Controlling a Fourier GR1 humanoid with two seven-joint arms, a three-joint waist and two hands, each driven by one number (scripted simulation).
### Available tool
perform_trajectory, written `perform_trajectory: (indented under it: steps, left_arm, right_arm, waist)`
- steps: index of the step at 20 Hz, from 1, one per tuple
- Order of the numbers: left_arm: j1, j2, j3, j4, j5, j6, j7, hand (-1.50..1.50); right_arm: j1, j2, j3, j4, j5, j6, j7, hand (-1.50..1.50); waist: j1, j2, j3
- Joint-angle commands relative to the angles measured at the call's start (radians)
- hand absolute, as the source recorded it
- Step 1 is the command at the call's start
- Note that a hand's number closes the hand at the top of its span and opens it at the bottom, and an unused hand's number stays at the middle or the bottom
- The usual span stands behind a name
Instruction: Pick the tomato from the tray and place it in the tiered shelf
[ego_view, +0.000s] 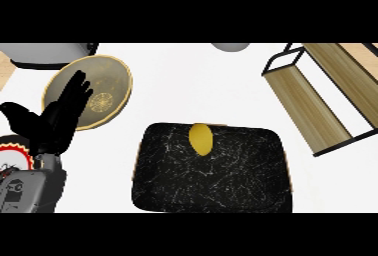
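Now I judge the picking step has not begun. Nearest me lies one black marble-patterned tray (212, 172), and on its far part rests one yellow oval thing (200, 138), which should be the tomato. My left hand (59, 117) stands at the left, fingers straight, holding nothing; my right hand is not visible. Further right waits one wooden tiered shelf (325, 95). Next I must bring a hand over the tray.

Black robot hand (55, 117) — grey forearm (29, 190)
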Motion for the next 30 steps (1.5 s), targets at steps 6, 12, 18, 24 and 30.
perform_trajectory:
  steps: [6,12,18,24,30]
  left_arm:
    - [0.003,0.03,0.053,0.029,0.033,-0.059,-0.016,0.0]
    - [-0.024,-0.002,0.035,0.06,0.004,-0.04,-0.03,0.0]
    - [-0.031,-0.003,0.046,0.016,0.003,-0.033,0.027,0.0]
    - [-0.012,0.008,0.055,0.039,-0.008,-0.046,-0.022,0.0]
    - [-0.004,0.011,0.077,0.035,-0.003,-0.04,-0.026,0.0]
  right_arm:
    - [-0.003,-0.034,-0.099,0.208,0.06,-0.169,-0.099,-1.5]
    - [-0.063,-0.07,-0.183,0.374,-0.032,-0.283,-0.308,-1.5]
    - [-0.026,-0.132,-0.198,0.306,-0.131,-0.195,-0.246,-1.5]
    - [-0.064,-0.297,-0.339,0.479,-0.372,0.062,-0.16,-1.5]
    - [0.143,-0.42,-0.565,0.55,-0.559,0.294,-0.316,-1.5]
  waist:
    - [0.004,0.001,0.0]
    - [0.002,0.002,0.0]
    - [-0.003,-0.001,0.0]
    - [-0.005,-0.001,0.0]
    - [-0.026,-0.003,0.001]
